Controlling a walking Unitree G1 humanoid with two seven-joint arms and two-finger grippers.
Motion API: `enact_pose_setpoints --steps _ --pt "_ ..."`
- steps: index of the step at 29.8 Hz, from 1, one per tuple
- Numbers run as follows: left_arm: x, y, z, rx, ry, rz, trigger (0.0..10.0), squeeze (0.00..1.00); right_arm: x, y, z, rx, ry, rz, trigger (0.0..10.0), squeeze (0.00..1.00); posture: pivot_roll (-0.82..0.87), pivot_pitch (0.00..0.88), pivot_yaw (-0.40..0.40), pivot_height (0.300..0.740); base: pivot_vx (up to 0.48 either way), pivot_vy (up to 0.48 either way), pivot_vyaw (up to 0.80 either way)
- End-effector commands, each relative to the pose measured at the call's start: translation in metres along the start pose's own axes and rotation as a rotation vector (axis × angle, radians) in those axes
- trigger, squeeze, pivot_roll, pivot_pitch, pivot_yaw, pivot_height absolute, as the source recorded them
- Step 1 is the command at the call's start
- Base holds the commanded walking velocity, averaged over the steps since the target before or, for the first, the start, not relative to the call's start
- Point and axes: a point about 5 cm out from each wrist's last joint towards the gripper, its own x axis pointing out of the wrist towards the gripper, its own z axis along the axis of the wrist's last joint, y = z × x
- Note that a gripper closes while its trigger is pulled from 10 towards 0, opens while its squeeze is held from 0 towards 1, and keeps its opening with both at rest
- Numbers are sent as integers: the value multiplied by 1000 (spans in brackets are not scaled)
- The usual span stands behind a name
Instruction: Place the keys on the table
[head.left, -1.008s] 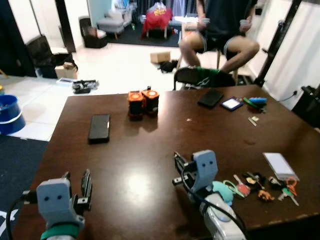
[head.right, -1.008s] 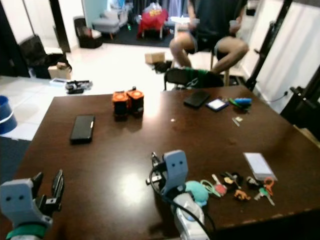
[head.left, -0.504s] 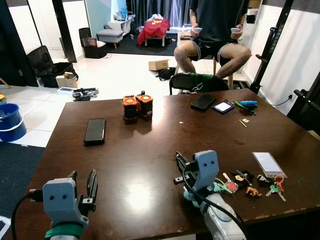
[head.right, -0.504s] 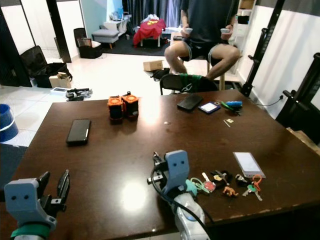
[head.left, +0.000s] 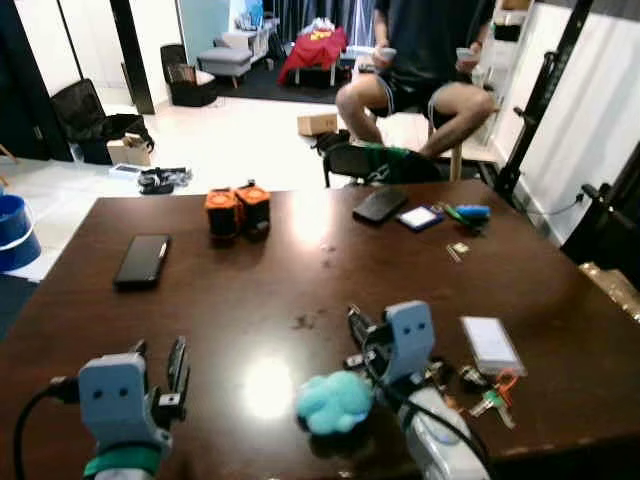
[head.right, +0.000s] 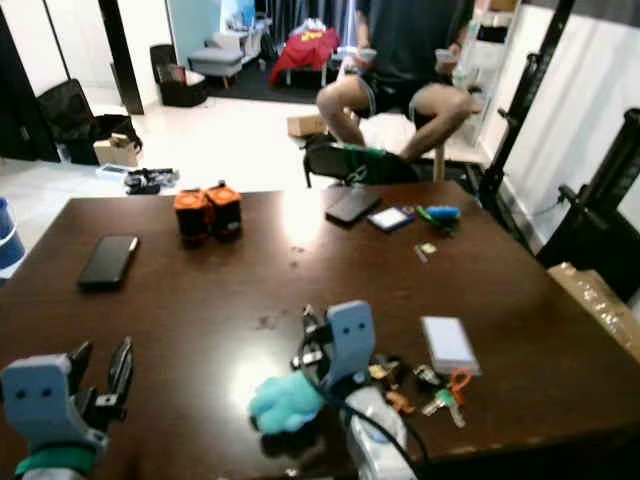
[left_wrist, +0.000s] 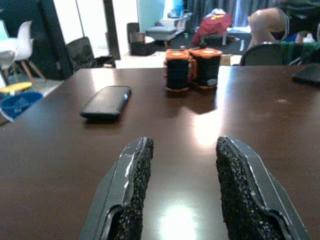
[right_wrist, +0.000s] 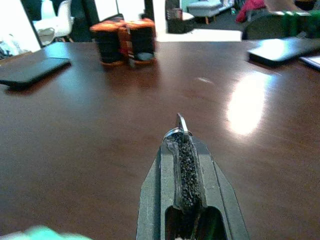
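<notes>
The keys (head.left: 487, 391), with orange and green tags, lie on the dark wooden table (head.left: 300, 270) just right of my right arm. Their teal fluffy pompom (head.left: 335, 401) rests on the table left of that arm, and its edge shows in the right wrist view (right_wrist: 35, 232). My right gripper (head.left: 357, 333) hovers low over the table, shut and empty. My left gripper (left_wrist: 182, 146) stands open and empty near the table's front left (head.left: 160, 356).
A black phone (head.left: 141, 260) and two orange-and-black cylinders (head.left: 237, 211) sit toward the far left. A white card (head.left: 487, 343) lies by the keys. Another phone (head.left: 380, 204) and small items (head.left: 470, 211) are at the far edge. A person (head.left: 420, 70) sits beyond a chair (head.left: 375, 160).
The whole view has shifted, so the camera moved. The teal pompom went from the right of my right arm, beside the keys, to its left front.
</notes>
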Motion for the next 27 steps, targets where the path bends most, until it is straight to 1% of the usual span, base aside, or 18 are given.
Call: enact_pose_setpoints --steps 1,7,12,23,26,27 --pt "1 1 1 -22 9 13 10000 0 -2 -2 -3 4 12 -14 10000 0 -139 0 87 740 0 0 0" --pt "2 -1 6 -25 -21 -7 10000 0 -3 -3 -3 4 15 -19 10000 0 -140 0 92 740 0 480 0" --pt "0 -5 7 8 -38 -42 10000 0 -3 -4 -4 4 18 -23 10000 0 -140 0 92 740 0 0 0" --pt "0 -5 5 14 -29 -47 10000 0 -4 -4 -5 2 20 -23 10000 0 -140 0 92 740 0 0 0" --pt "0 -6 5 14 -27 -54 10000 0 -3 -6 -5 -10 25 -27 10000 0 -144 0 96 740 0 0 0" --pt "0 -7 5 15 -26 -59 10000 0 -2 -9 -6 -27 37 -32 10000 0 -145 0 95 740 0 0 0"
